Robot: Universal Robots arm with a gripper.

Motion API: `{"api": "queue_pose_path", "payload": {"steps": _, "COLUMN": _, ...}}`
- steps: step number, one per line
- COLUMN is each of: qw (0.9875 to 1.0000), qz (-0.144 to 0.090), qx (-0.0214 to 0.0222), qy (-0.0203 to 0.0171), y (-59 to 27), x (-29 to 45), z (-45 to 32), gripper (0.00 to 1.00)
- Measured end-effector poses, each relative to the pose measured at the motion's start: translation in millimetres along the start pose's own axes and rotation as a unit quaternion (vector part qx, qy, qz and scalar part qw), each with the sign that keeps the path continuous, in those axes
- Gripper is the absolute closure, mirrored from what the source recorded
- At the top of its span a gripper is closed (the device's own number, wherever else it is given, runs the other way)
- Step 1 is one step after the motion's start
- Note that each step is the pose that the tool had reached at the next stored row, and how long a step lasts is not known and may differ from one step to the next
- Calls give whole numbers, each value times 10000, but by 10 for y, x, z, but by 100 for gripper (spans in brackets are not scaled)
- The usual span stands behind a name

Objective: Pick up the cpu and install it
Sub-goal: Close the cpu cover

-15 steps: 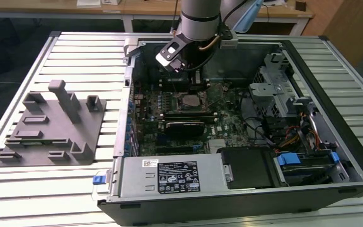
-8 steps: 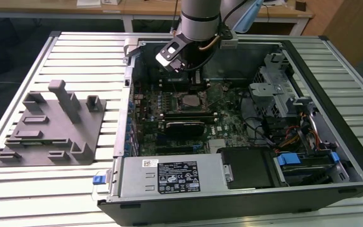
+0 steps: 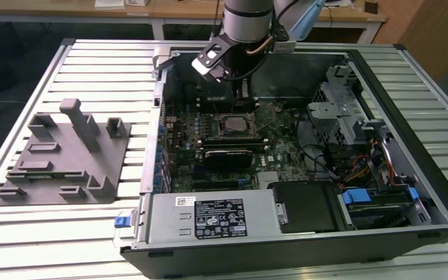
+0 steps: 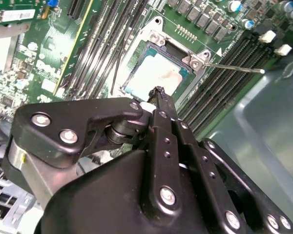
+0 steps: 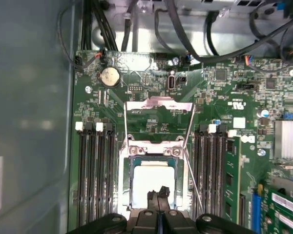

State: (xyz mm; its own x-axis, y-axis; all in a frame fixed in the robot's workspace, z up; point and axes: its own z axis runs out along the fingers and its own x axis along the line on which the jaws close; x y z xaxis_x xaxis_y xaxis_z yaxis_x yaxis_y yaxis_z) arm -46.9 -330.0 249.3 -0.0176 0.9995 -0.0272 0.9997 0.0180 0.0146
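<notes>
The cpu (image 5: 154, 176) is a pale silvery square lying flat inside the metal-framed socket (image 5: 126, 181) on the green motherboard; in the second wrist view the cpu (image 4: 154, 73) sits in the same frame. My gripper (image 5: 158, 194) hangs just above the chip's edge, its two black fingers pressed together with nothing between them. In the exterior view the gripper (image 3: 233, 81) hovers inside the open computer case, above and behind the socket (image 3: 230, 123). The socket's load plate (image 5: 158, 108) stands folded back and its thin lever (image 5: 193, 183) is raised.
Memory slots (image 5: 95, 170) flank the socket on both sides. A black rectangular block (image 3: 226, 156) sits in front of the socket. The grey plastic tray (image 3: 60, 157) rests on the slatted table at the exterior view's left. A drive cage (image 3: 340, 111) and cables fill the case's right side.
</notes>
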Motion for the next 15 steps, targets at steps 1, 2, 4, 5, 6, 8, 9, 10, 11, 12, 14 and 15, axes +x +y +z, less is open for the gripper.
{"api": "queue_pose_path", "payload": {"steps": 1, "qw": 10000, "qz": 0, "qx": -1, "qy": 0, "y": 0, "x": -1, "z": -28, "gripper": 89}}
{"api": "queue_pose_path", "payload": {"steps": 2, "qw": 10000, "qz": 0, "qx": 0, "qy": -1, "y": 1, "x": -2, "z": -57, "gripper": 89}}
{"api": "queue_pose_path", "payload": {"steps": 4, "qw": 10000, "qz": 0, "qx": -1, "qy": 0, "y": 1, "x": -3, "z": -107, "gripper": 89}}
{"api": "queue_pose_path", "payload": {"steps": 5, "qw": 10000, "qz": 0, "qx": 0, "qy": -1, "y": 2, "x": -4, "z": -129, "gripper": 89}}
{"api": "queue_pose_path", "payload": {"steps": 6, "qw": 10000, "qz": 0, "qx": 0, "qy": -1, "y": 2, "x": -4, "z": -148, "gripper": 89}}
{"api": "queue_pose_path", "payload": {"steps": 8, "qw": 10000, "qz": 0, "qx": 0, "qy": 0, "y": 2, "x": -5, "z": -168, "gripper": 89}}
{"api": "queue_pose_path", "payload": {"steps": 9, "qw": 10000, "qz": 0, "qx": -1, "qy": 1, "y": 2, "x": -4, "z": -168, "gripper": 89}}
{"api": "queue_pose_path", "payload": {"steps": 10, "qw": 10000, "qz": 0, "qx": -1, "qy": 1, "y": 2, "x": -4, "z": -168, "gripper": 89}}
{"api": "queue_pose_path", "payload": {"steps": 11, "qw": 10000, "qz": 0, "qx": -1, "qy": 1, "y": 2, "x": -4, "z": -169, "gripper": 89}}
{"api": "queue_pose_path", "payload": {"steps": 12, "qw": 10000, "qz": 0, "qx": 0, "qy": 0, "y": 2, "x": -5, "z": -170, "gripper": 89}}
{"api": "queue_pose_path", "payload": {"steps": 14, "qw": 10000, "qz": -1, "qx": 0, "qy": -1, "y": 7, "x": -5, "z": -170, "gripper": 89}}
{"api": "queue_pose_path", "payload": {"steps": 15, "qw": 10000, "qz": 0, "qx": 0, "qy": -1, "y": 17, "x": -5, "z": -171, "gripper": 89}}
